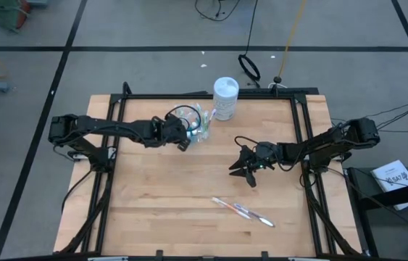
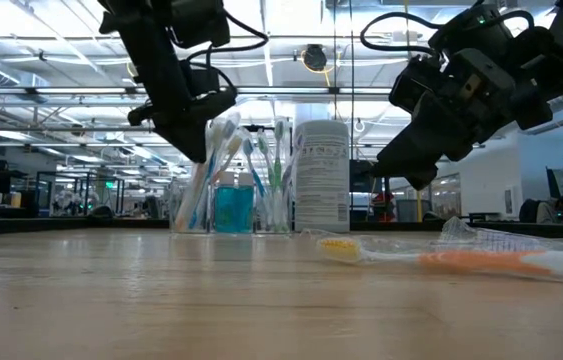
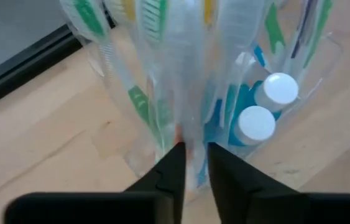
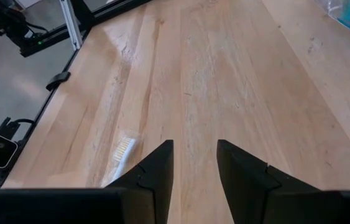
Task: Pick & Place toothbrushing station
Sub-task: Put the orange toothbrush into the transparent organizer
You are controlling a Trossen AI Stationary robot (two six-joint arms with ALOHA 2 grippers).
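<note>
Reaching over the far middle of the table (image 1: 146,210), I am keeping my left gripper (image 3: 192,163) at the clear cup (image 1: 198,129), my fingers only narrowly parted around a wrapped toothbrush (image 3: 190,118) standing in it; whether they are pinching it I cannot tell. Toothbrushes and two white-capped teal mouthwash bottles (image 3: 258,115) are standing in the cup, just beside the white canister (image 1: 225,98). I am hovering my right gripper (image 1: 248,171) above bare wood, fingers spread and empty. Two more toothbrushes (image 1: 243,212) are lying near the front edge.
</note>
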